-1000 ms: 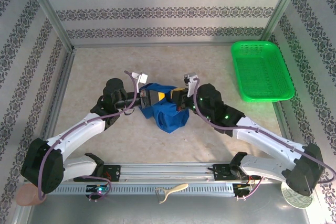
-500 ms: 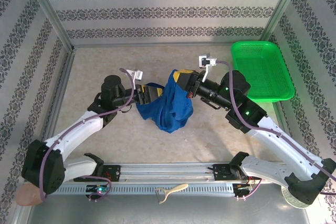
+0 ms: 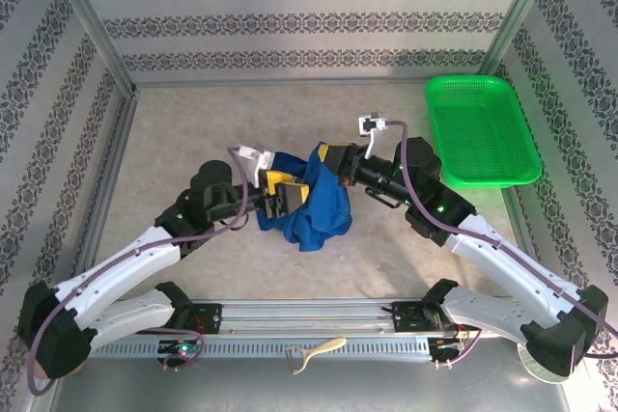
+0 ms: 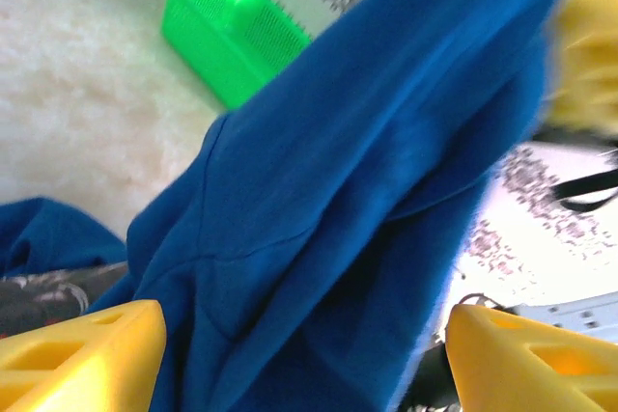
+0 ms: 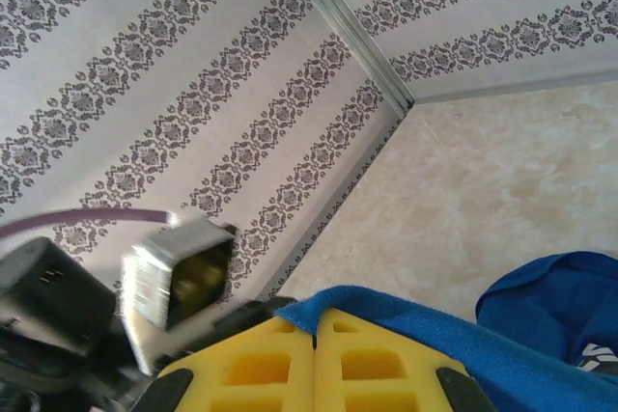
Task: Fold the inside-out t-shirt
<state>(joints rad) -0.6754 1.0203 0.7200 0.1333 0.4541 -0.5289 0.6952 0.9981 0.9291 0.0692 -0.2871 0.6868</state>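
Right wrist: t-shirt (image 5: 541, 306) cut off below.

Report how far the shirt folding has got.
Done: nothing is folded yet; the t-shirt sits bunched in the middle of the table. In hand: the right gripper is shut on a cloth edge and holds it raised, while the left gripper is open with cloth hanging between its fingers. Left: spread the shirt flat, then make every fold.
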